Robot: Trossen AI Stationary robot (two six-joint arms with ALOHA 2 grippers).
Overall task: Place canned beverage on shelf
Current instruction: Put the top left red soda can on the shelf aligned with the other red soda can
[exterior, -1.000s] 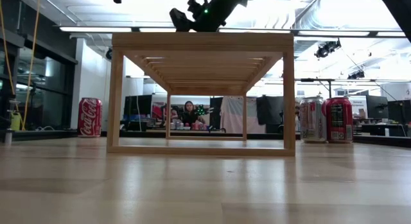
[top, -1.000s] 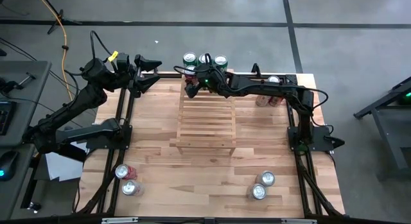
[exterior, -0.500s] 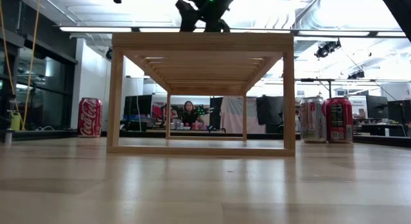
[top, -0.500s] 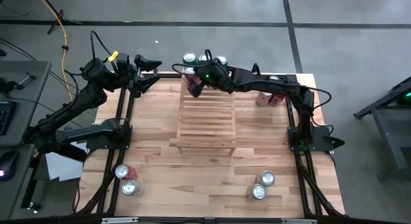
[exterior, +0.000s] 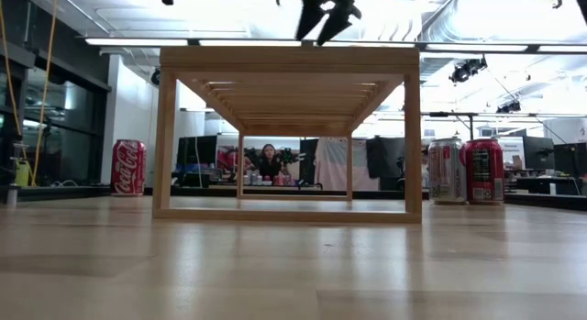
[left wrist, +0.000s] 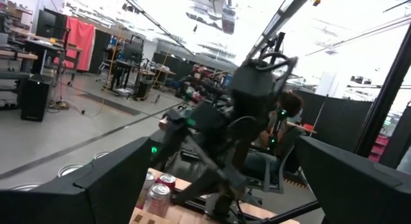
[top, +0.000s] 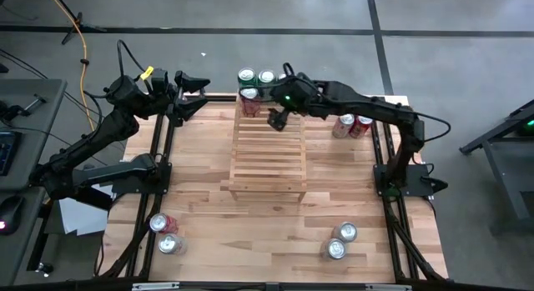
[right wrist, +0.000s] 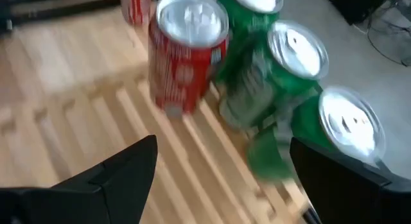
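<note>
The shelf (top: 267, 153) is a light slatted rack standing mid-table on short legs (exterior: 165, 141). A red can (top: 249, 95) stands upright on its far left corner (right wrist: 186, 57). Three green cans (top: 257, 76) stand in a row right behind the red one (right wrist: 295, 63), along the shelf's far edge. My right gripper (top: 275, 118) hangs open above the shelf's far part (exterior: 327, 13), clear of the red can, with nothing between its fingers (right wrist: 223, 147). My left gripper (top: 193, 95) waits open at the table's far left corner.
Two cans (top: 350, 124) (exterior: 468, 171) stand on the table right of the shelf, and a red can (exterior: 128, 167) stands left of it. Two more cans sit near the front left (top: 165, 233) and two near the front right (top: 340, 241). A person (exterior: 271, 161) sits beyond the table.
My right gripper has risen and drawn away from the red can toward the table's right edge, turning as it went, its fingers staying open. The red can has stayed upright on the shelf's far left corner.
</note>
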